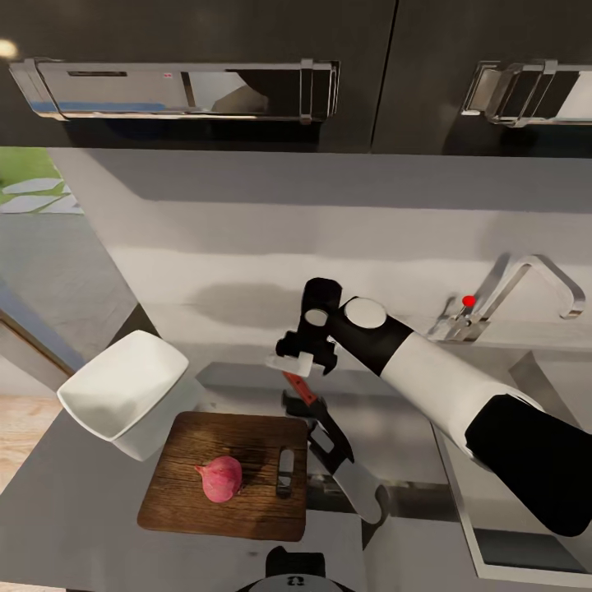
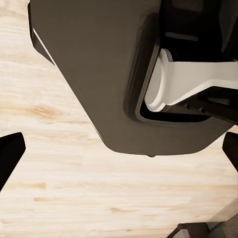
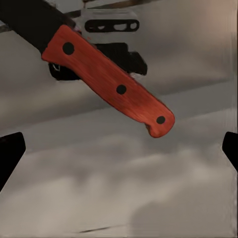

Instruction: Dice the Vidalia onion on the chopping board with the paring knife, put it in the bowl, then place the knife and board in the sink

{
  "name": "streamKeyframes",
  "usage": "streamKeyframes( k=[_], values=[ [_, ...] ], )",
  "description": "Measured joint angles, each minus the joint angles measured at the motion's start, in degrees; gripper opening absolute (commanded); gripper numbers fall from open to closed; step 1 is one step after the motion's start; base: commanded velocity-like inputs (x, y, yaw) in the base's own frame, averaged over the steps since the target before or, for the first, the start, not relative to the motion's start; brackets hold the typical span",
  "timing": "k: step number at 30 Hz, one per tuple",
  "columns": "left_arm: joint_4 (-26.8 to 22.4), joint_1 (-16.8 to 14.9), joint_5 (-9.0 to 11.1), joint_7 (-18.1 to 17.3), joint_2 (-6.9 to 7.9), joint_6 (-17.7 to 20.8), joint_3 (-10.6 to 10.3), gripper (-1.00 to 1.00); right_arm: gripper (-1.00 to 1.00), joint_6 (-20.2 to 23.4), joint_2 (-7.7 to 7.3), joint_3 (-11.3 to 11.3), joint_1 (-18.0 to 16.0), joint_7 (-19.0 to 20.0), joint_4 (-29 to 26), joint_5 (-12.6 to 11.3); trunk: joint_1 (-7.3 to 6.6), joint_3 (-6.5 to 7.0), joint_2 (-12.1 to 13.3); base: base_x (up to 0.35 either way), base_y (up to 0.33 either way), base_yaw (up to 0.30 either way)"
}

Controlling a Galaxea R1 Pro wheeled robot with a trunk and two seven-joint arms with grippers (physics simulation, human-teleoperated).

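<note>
Onion (image 1: 220, 478) first: it's out of the sink (image 1: 526, 460) and sitting whole on the chopping board (image 1: 226, 477), so the fetch is done and the dicing is not. My right gripper (image 1: 302, 362) hangs above the board's far-right corner, and the paring knife (image 3: 111, 82) sits just ahead of its fingers — spread wide in the right wrist view, nothing between them. I judge the knife pickup is the step in hand. The bowl (image 1: 127, 393) stands tilted at the board's far-left corner, apparently empty. My left gripper is parted too, pointing at wood floor (image 2: 74, 193). Still to do — dice, fill the bowl, drop knife and board into the sink.
</note>
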Motion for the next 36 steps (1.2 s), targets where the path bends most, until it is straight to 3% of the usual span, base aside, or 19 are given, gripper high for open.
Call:
streamKeyframes(
  k=[4, 7, 21, 36],
  values=[
    [0.0, 0.0, 0.0, 0.0, -0.01, 0.0, 0.0, 1.00, 1.00, -0.8, -0.32, 0.0, 0.0, 0.0, 0.1, -3.6, 0.00, 0.00, 0.0, 0.000, 0.000, 0.000],
    [0.0, 0.0, 0.0, 0.0, 0.03, 0.0, 0.0, 1.00, 1.00, -1.0, -0.34, 0.0, 0.0, 0.0, 0.3, -4.4, 0.00, 0.00, 0.0, 0.000, 0.000, 0.000],
    [0.0, 0.0, 0.0, 0.0, 0.06, 0.0, 0.0, 1.00, 1.00, -0.4, -0.46, 0.0, 0.0, 0.0, 0.5, -4.5, 0.00, -0.02, 0.0, 0.000, 0.000, 0.000],
    [0.0, 0.0, 0.0, 0.0, 0.03, 0.0, 0.0, 1.00, 1.00, -0.4, -0.57, 0.1, 0.0, 0.3, 1.2, -4.2, 0.00, -1.29, 0.0, 0.000, 0.000, 0.000]
  ],
)
